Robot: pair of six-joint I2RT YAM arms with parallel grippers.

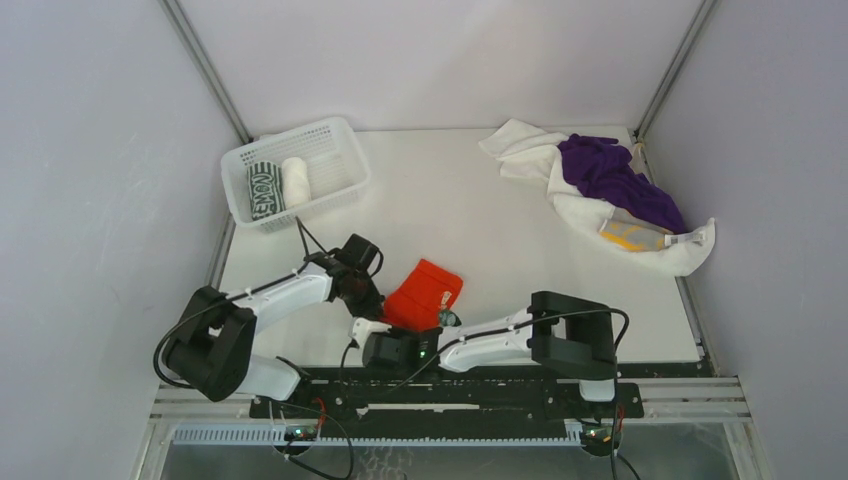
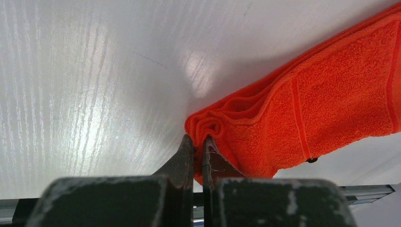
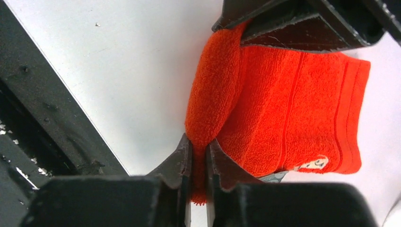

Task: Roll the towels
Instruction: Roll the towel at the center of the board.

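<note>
Right wrist view: right gripper (image 3: 196, 144) jaws nearly closed, I see them pinching one end of the rolled near edge of the orange-red towel (image 3: 293, 109). My left gripper (image 2: 197, 144) equally narrow, nipping the roll's other end. Towel on the table (image 1: 480, 220) near the front. Far left, basket (image 1: 330, 128) holds a green-and-white roll (image 1: 264, 190) and a white roll (image 1: 296, 180); far right, purple towel (image 1: 610, 175) on a white towel (image 1: 520, 145)

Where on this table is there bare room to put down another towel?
Widest bare stretch: the middle of the table, between the basket and the towel pile, beyond the orange towel. A smaller patch lies right of that towel. Crowded at the front, where the left gripper and right gripper pinch it.
</note>
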